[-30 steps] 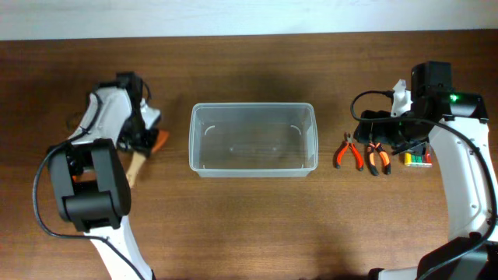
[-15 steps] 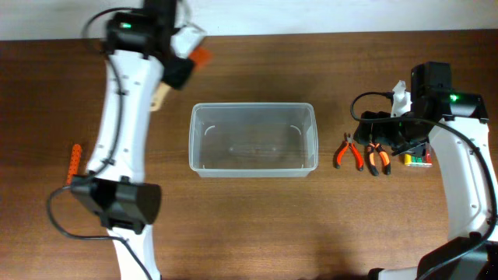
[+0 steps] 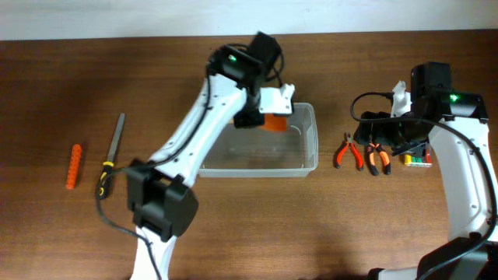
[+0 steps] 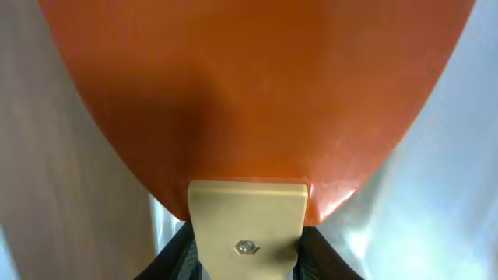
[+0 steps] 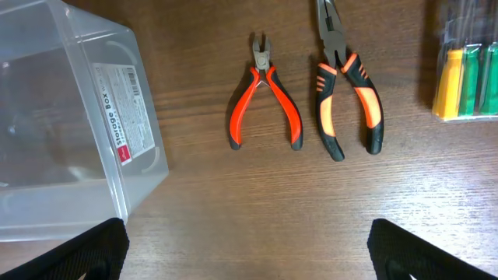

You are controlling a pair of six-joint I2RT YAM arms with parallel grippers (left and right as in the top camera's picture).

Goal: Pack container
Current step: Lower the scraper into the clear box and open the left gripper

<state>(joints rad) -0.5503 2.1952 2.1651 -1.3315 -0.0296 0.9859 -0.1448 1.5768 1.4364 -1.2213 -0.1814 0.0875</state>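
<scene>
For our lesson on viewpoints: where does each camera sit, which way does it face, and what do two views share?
Overhead: above the table, facing straight down; both arms show.
Left wrist: on the left arm, close on the orange scraper the left hand grips; fingers show.
Right wrist: on the right arm, facing down at the pliers; fingertips show.
Shared: overhead and right wrist both see container and pliers.

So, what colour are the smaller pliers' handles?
The smaller pliers have red handles; right wrist view.
</scene>
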